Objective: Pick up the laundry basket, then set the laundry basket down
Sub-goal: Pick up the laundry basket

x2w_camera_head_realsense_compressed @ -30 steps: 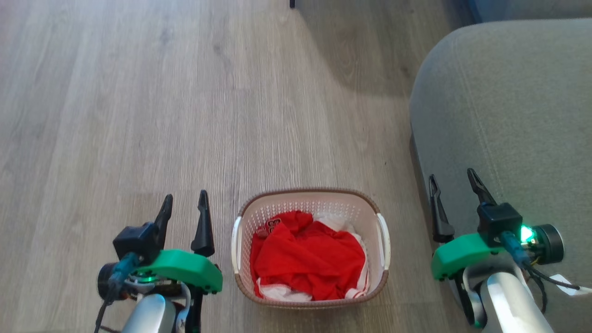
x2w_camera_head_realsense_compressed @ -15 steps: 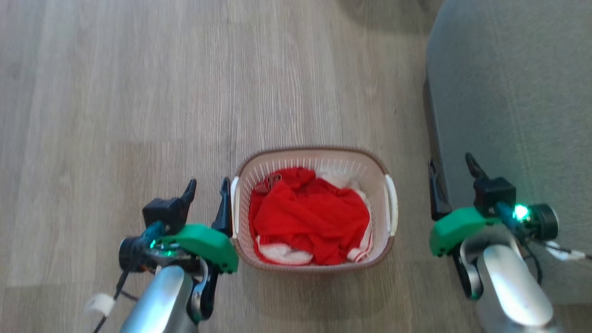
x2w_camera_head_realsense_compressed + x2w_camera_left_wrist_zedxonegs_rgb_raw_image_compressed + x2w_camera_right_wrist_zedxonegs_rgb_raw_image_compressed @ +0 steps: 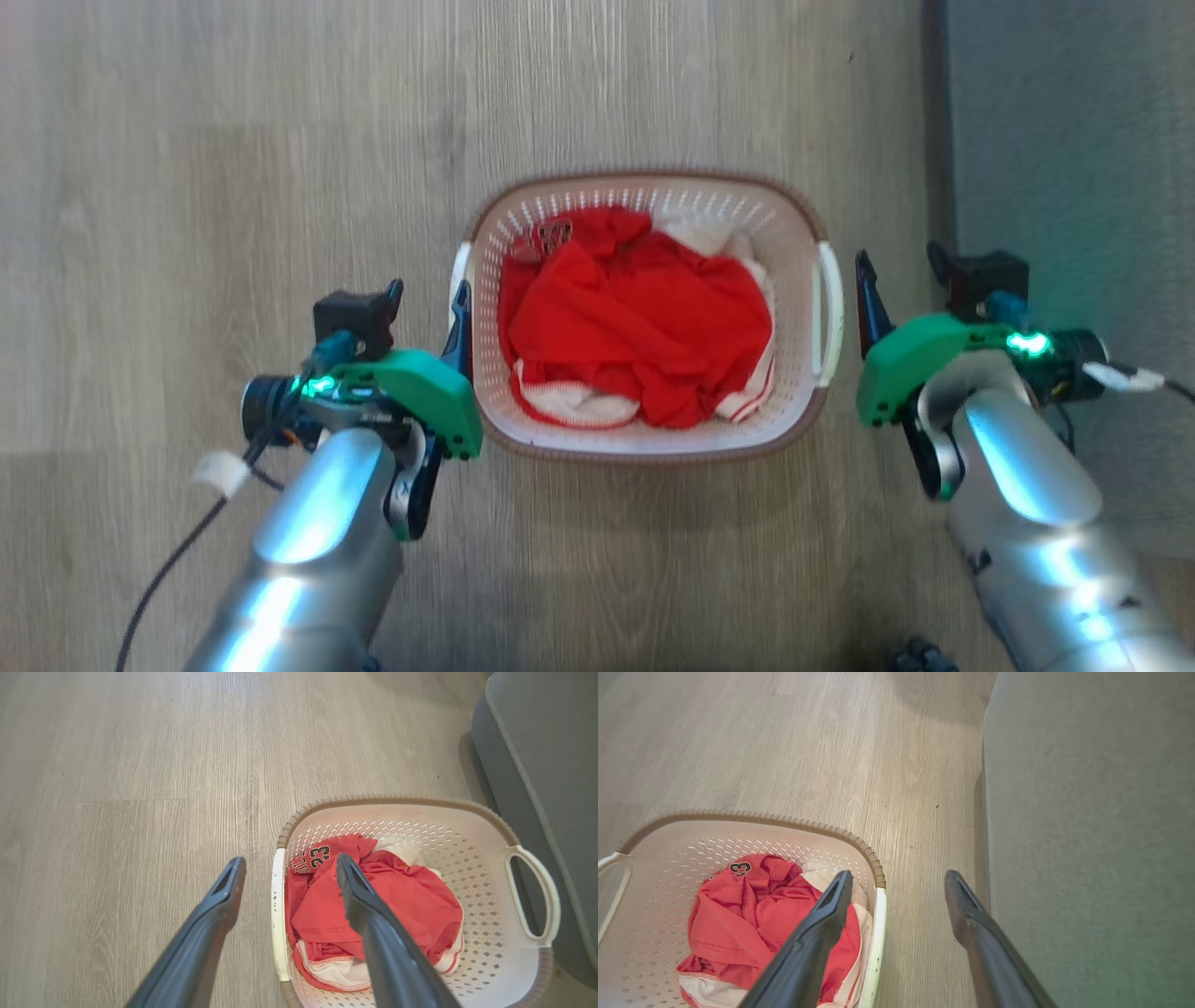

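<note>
Left tool (image 3: 428,289) and right tool (image 3: 896,254) — both open, empty — are moving down toward the handles (image 3: 829,313) of the basket (image 3: 644,177) on the floor (image 3: 233,140): pick-up approach, apparently; next, close evenly on both.

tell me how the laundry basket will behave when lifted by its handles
The laundry basket should be stiff: moulded perforated plastic with a thick rim. Probably light, holding a few soft red and white clothes. Lifted by both side handles it should stay level; one-sided, it may tilt.
</note>
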